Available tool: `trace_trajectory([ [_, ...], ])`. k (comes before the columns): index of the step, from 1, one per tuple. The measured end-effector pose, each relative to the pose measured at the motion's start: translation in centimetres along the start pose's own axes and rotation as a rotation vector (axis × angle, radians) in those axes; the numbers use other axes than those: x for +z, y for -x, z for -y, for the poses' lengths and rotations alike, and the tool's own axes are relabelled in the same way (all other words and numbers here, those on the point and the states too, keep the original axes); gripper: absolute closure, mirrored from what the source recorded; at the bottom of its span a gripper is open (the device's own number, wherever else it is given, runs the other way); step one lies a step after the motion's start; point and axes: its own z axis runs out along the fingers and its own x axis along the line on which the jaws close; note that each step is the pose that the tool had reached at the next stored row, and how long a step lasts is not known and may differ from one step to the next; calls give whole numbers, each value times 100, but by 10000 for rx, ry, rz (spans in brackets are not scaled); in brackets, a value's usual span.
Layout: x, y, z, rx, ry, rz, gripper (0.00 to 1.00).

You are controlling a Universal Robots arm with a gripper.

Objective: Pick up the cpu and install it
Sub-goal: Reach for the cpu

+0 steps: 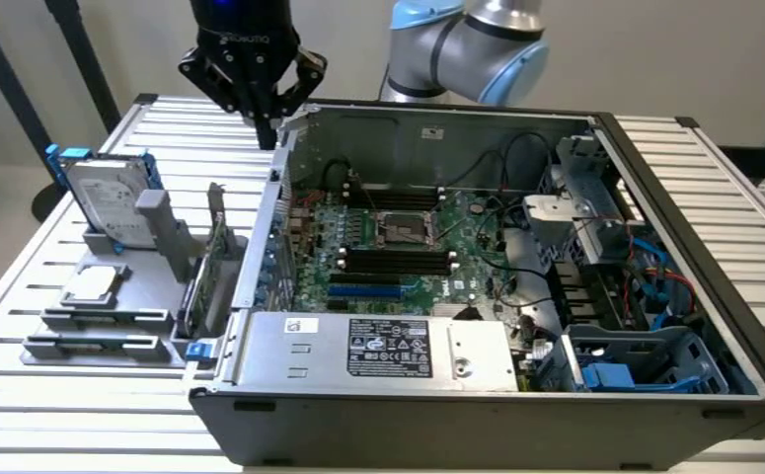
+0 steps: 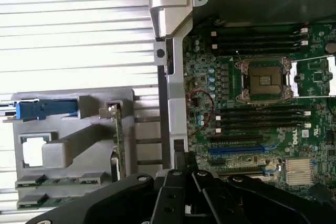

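Nearest in the exterior view: dark front wall of the open case (image 1: 488, 425), set on the slatted table (image 1: 698, 178), lower edge partly cut off by the frame. Just behind that wall: power supply (image 1: 355, 346), label up, covering the near part of the interior.

On the exterior view's left, beside the case: grey holder (image 1: 145, 291). At its near end: memory sticks (image 1: 103, 319), lying in slots, seen almost edge-on, count hard to tell. Next back: cpu (image 1: 93, 284). Lies flat in a square recess of the holder, silver top up. Reads in the wrist view as a pale, washed-out square, rim not to be made out. Between holder and case: upright card (image 1: 215, 262), screening the holder's inner side. Farther back on the holder: hard drive (image 1: 103, 202) in blue brackets, standing tilted.

Inside the case: motherboard (image 1: 468, 222), partly crossed by black cables. At its middle: socket (image 1: 405, 229), metal frame around a dark centre, fine detail too small to read.

Farther still: gripper (image 1: 267, 136). Hangs by the case's far corner on the exterior view's left, well apart from the cpu, fingers pressed together to one point, pinching nothing. Contact with the case wall impossible to judge; upper body cut off by the top edge. Behind: arm (image 1: 481, 44), grey-and-blue joint visible, remainder out of frame.
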Motion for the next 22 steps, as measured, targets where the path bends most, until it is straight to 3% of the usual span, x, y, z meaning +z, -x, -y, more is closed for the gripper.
trace_trajectory([
  [22, 133, -997, 70, 2, -126, -82, 89],
])
